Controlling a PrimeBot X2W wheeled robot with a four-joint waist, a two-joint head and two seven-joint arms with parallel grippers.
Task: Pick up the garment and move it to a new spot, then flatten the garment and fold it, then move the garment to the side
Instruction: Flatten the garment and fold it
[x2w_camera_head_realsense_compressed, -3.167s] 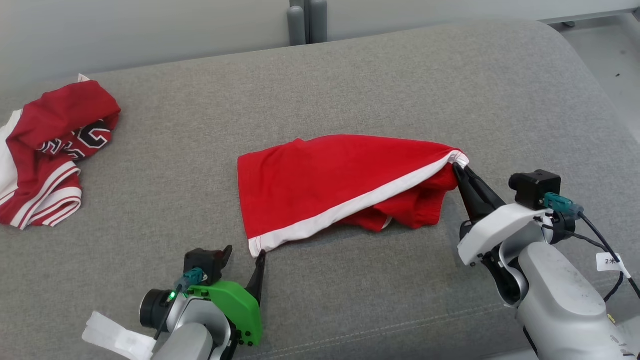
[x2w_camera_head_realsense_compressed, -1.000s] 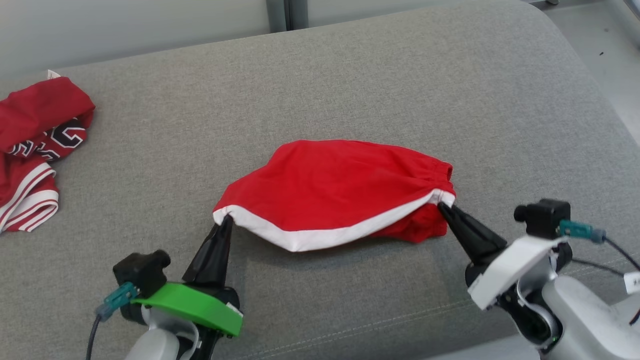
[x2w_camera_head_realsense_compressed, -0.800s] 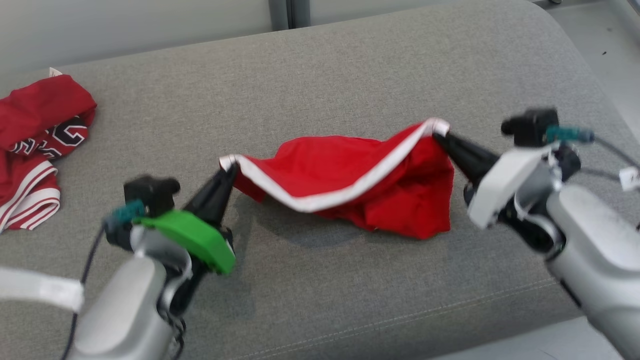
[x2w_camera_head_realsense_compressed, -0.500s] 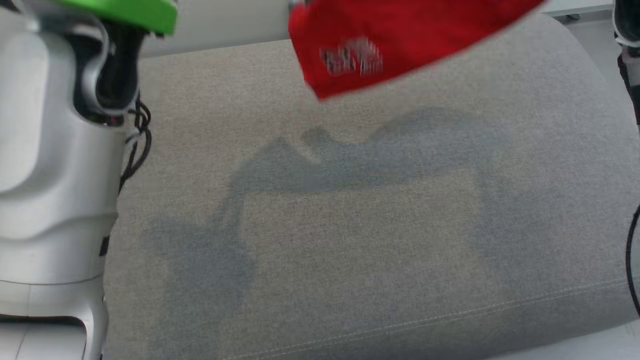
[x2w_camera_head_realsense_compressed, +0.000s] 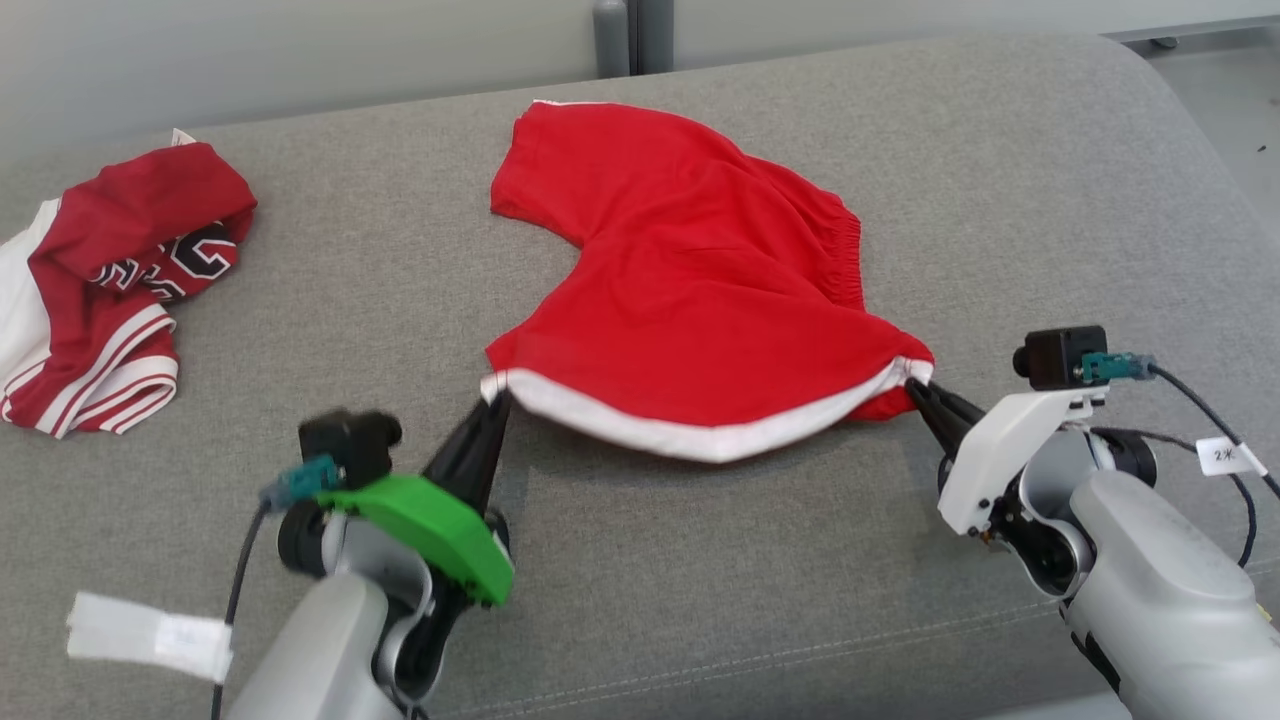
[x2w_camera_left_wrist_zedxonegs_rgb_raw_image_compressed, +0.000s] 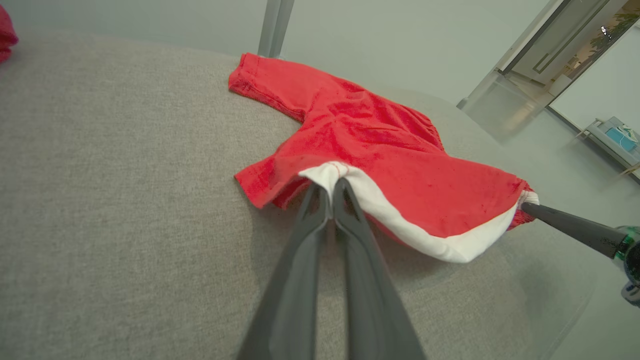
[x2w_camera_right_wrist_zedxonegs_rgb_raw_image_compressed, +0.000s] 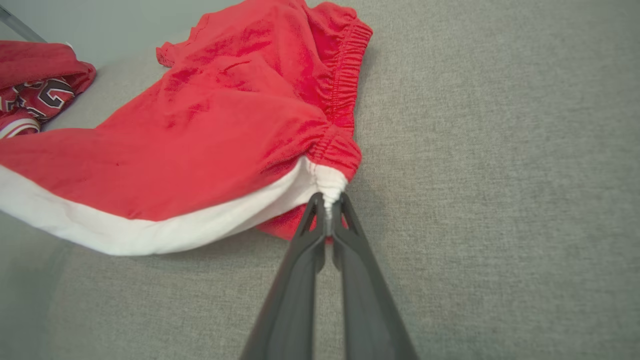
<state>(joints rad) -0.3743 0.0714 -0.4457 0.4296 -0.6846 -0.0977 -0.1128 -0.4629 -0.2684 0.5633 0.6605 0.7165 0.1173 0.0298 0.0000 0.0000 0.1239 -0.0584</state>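
On the grey cushion (x2w_camera_head_realsense_compressed: 900, 150), the red shorts (x2w_camera_head_realsense_compressed: 690, 290) lay mostly spread, their white side stripe sagging between left tool (x2w_camera_head_realsense_compressed: 497, 408) and right tool (x2w_camera_head_realsense_compressed: 915, 388), each clamped on one end of it, likely to pull them flat before folding.

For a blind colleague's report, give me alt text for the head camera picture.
Red shorts lie spread on a grey cushion, their white-banded near edge pinched at its ends by the shut left gripper and right gripper. A crumpled red-and-white garment lies at the far left.
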